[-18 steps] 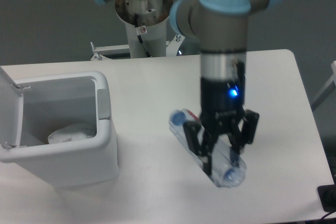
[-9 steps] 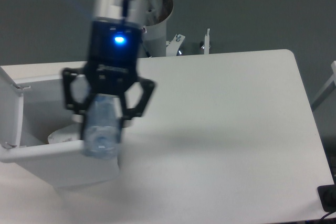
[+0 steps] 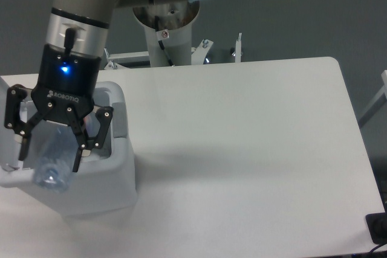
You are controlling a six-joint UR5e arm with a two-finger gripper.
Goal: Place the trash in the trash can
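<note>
the white table (image 3: 254, 149) fills most of the view, with the arm's pedestal (image 3: 166, 28) at its far edge. at the left stands the white trash can (image 3: 91, 188), its grey inside mostly hidden behind the arm. the arm (image 3: 75, 40) hangs over the can, a blue light glowing on its wrist. the pincer (image 3: 51, 149) has its black fingers (image 3: 91, 140) spread wide, to either side of the clear water bottle (image 3: 53, 164). the bottle hangs tilted in the can's opening, its lower end in front of the near rim. whether the fingers touch it cannot be told. the plastic bag is not visible.
</note>
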